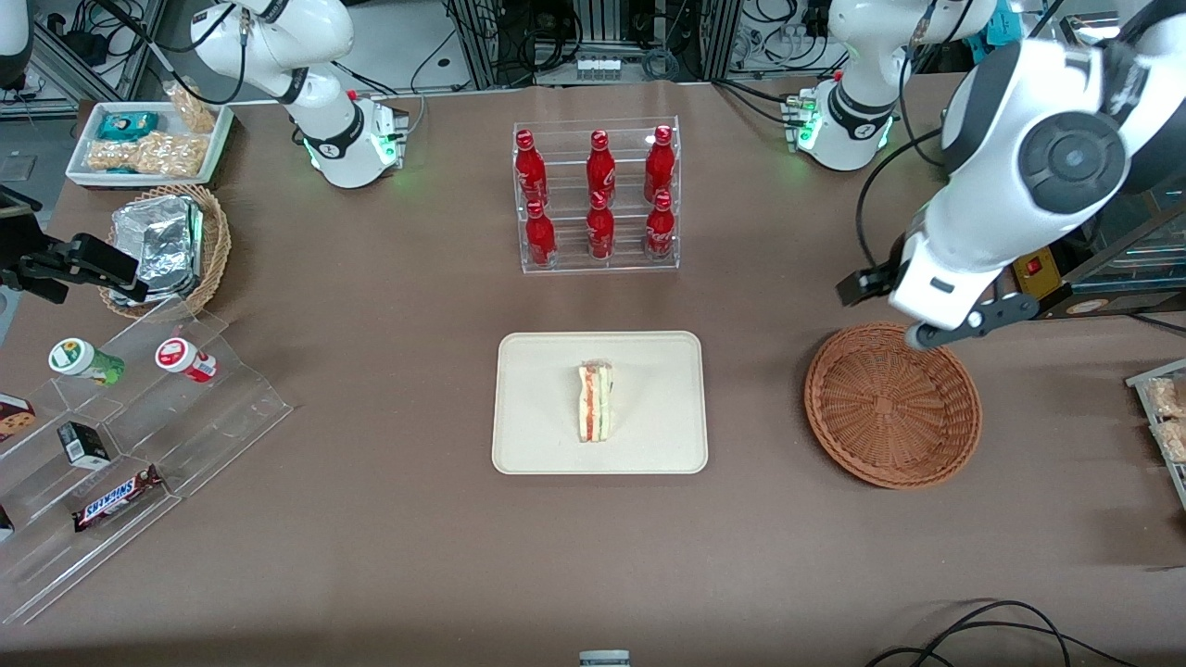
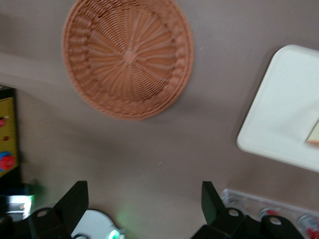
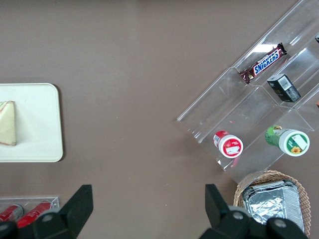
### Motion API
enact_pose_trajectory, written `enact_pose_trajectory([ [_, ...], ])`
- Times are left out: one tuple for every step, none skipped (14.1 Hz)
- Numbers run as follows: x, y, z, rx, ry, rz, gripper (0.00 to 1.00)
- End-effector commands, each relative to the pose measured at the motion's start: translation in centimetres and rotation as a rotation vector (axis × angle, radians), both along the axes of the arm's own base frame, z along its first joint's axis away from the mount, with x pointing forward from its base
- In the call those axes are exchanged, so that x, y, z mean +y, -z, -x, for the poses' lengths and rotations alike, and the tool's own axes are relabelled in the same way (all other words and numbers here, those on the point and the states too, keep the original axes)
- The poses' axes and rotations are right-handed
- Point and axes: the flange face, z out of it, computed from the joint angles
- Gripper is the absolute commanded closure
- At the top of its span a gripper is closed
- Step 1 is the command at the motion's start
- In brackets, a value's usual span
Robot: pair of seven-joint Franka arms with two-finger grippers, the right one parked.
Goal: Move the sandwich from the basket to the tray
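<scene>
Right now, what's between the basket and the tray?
Just bare table between basket and tray, seen from the front. The open gripper hangs above.

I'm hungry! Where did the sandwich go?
The sandwich lies on the middle of the tray, nearer the front camera than the bottle rack. The open gripper is above the table beside the empty basket.

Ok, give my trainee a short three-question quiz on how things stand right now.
1. True or false: the sandwich lies on the tray.
2. What does the reddish-brown wicker basket hold? A) the sandwich B) nothing C) a bottle
3. Fill in: the left gripper hangs with its fingers ____ and holds nothing.

Key
1. True. It sits near the middle of the tray.
2. B. The basket's woven bottom shows bare in both the front and left wrist views.
3. Open. The gripper is above the table beside the basket, farther from the front camera than the basket.
</scene>
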Motion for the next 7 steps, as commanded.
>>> enact_pose_trajectory([
  [3.9, -2.3, 2.1, 0.04, 0.073, 0.032, 0.0],
  [5.5, -3.2, 2.3, 0.03, 0.098, 0.045, 0.0],
  [6.5, -3.8, 2.4, 0.021, 0.119, 0.058, 0.0],
  [7.3, -4.3, 2.3, 0.013, 0.142, 0.068, 0.0],
  [8.1, -4.9, 2.2, 0.001, 0.18, 0.078, 0.0],
  [8.7, -5.7, 2.0, -0.014, 0.206, 0.086, 0.0],
  [10.2, -6.3, 1.7, -0.026, 0.223, 0.093, 0.0],
])
